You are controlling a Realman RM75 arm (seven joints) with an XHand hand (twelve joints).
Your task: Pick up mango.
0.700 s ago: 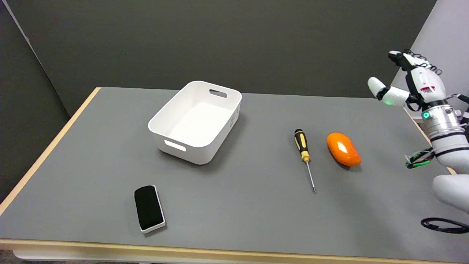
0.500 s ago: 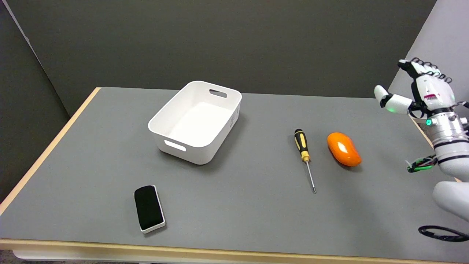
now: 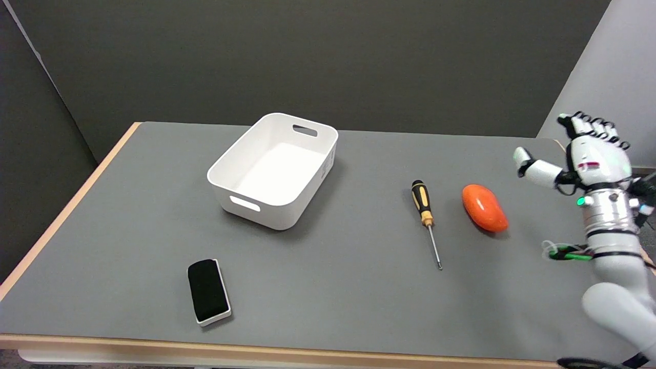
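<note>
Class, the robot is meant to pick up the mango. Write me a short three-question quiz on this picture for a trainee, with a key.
1. True or false: the robot hand already holds the mango.
2. Which thing lies nearest the mango? A. white bin B. screwdriver C. black eraser
3. Fill in: the screwdriver's handle is black and ____.

Key:
1. False; the robot hand is open, in the air to the right of the mango, apart from it.
2. B
3. yellow
</note>
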